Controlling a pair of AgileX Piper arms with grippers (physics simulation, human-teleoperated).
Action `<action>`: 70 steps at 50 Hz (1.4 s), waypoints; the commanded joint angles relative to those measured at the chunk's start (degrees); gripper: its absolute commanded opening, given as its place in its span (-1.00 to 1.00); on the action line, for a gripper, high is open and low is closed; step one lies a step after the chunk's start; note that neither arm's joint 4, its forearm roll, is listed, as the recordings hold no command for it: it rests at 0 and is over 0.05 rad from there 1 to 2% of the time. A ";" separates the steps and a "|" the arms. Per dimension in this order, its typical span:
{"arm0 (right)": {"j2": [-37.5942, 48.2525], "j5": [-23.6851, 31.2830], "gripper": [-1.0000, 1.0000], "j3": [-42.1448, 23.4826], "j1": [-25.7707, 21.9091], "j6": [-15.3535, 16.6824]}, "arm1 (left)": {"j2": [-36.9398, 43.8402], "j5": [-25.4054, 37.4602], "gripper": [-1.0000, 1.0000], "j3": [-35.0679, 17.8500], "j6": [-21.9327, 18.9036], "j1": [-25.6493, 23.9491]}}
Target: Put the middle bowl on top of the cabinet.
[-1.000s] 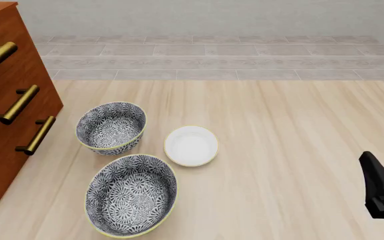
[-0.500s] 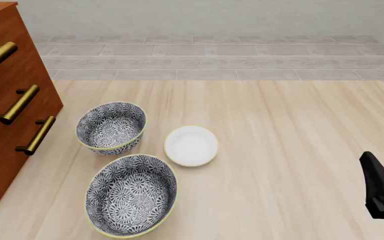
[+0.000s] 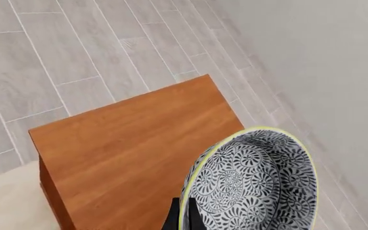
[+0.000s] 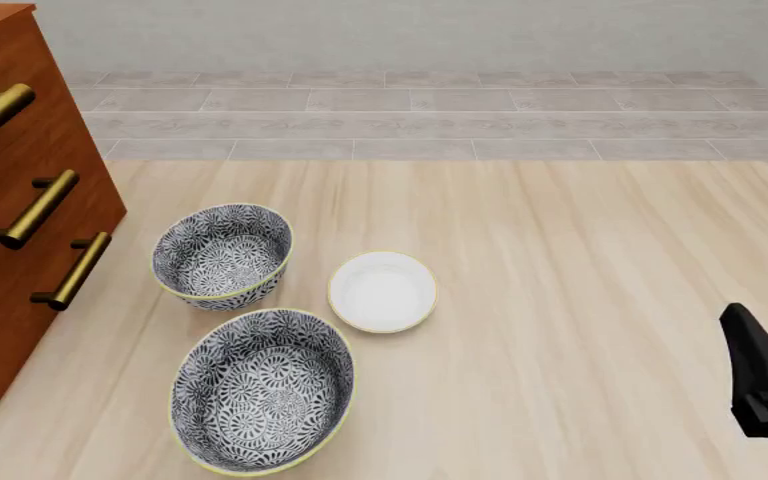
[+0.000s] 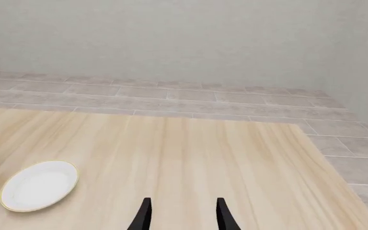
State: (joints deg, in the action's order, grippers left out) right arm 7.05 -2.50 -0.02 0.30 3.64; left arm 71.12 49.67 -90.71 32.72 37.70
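Above the cabinet (image 3: 126,153) at the table's left edge, the left gripper (image 3: 182,221) has its jaws pinched on the yellow rim of the middle bowl (image 3: 251,182), held tilted over the flat wooden top. On the table (image 4: 558,300) sit 2 patterned bowls, a large one (image 4: 264,390) nearest and a smaller deep one (image 4: 221,255) beyond, with a white dish (image 4: 383,291) to their right. Well to the right, the right gripper (image 5: 182,215) stands parted, holding nothing.

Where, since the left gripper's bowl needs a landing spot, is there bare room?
The cabinet top beside the held middle bowl is bare wood. The table right of the white dish is free. Crowded: by the cabinet front, deep bowl and wide bowl.
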 commanded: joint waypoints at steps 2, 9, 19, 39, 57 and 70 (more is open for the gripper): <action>0.27 -0.21 1.00 0.00 0.13 -0.02 | 0.84 0.68 -1.00 1.48 0.95 1.89; 0.01 -0.01 1.00 0.00 0.28 -0.04 | 1.04 1.87 -1.00 1.10 1.24 1.57; 0.18 -0.18 1.00 0.00 0.39 0.02 | 1.25 3.86 -1.00 0.41 2.23 2.69; 0.05 -0.14 1.00 0.00 0.52 0.04 | 2.36 4.83 -1.00 1.26 3.29 3.92; 0.03 -0.20 1.00 -0.01 0.58 0.00 | 4.56 3.74 -1.00 3.67 2.58 6.01; 0.04 -0.14 1.00 0.00 0.53 0.11 | 5.88 2.78 -1.00 4.87 0.95 7.01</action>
State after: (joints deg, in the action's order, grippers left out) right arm 7.13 -2.70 -0.03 0.84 3.74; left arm 75.05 52.84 -87.24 34.91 43.62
